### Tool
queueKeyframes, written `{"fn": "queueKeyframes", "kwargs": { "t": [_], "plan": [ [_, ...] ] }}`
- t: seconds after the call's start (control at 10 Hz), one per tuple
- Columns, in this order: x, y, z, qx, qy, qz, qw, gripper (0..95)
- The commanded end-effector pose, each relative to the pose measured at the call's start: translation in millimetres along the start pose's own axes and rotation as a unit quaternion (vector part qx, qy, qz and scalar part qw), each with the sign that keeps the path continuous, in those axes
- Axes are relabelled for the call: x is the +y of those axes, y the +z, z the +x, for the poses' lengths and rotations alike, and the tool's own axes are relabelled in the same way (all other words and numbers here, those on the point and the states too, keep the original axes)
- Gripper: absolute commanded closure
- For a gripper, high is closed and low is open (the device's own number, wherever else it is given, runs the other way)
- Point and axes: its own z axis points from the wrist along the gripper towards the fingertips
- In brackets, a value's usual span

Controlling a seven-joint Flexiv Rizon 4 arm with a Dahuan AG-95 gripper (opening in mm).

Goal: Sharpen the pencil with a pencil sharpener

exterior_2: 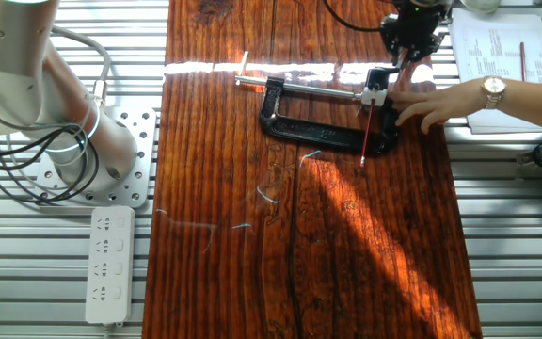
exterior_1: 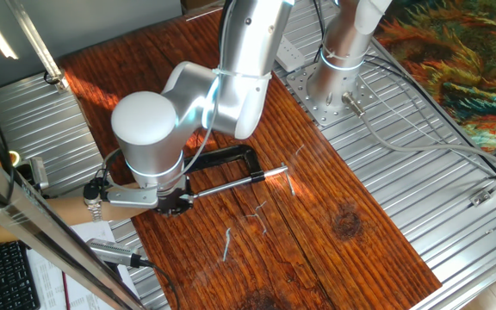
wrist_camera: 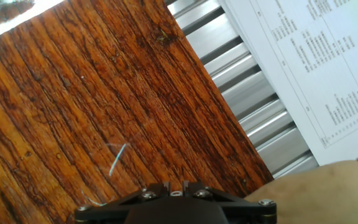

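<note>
Dark wooden tabletop (exterior_2: pixel 252 282) with black C-clamp (exterior_2: pixel 294 127) and red pencil (exterior_2: pixel 367 135) on it

No legible text anywhere. The printed sheet (wrist_camera: pixel 316 68) beside the wooden tabletop (wrist_camera: pixel 73 106) carries lines of small print, too fine to read in the hand view; the same paper (exterior_2: pixel 502 66) in the other fixed view is equally unreadable.

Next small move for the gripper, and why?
Probably hold off. A person's hand rests beside the clamp, touching near the pencil, while the gripper hovers just beyond. Descend toward the pencil only once the hand withdraws.
</note>
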Motion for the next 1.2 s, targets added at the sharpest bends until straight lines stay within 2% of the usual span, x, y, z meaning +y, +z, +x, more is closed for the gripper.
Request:
{"fn": "queueKeyframes", "kwargs": {
  "t": [0.1,1.0,1.2],
  "plan": [
    [0.9,0.0,1.0,0.001,-0.002,-0.001,1.0,95.0],
    [0.9,0.0,1.0,0.006,-0.003,0.002,1.0,95.0],
    [2.5,-4.6,1.7,0.009,-0.004,0.005,0.9999,95.0]
  ]
}}
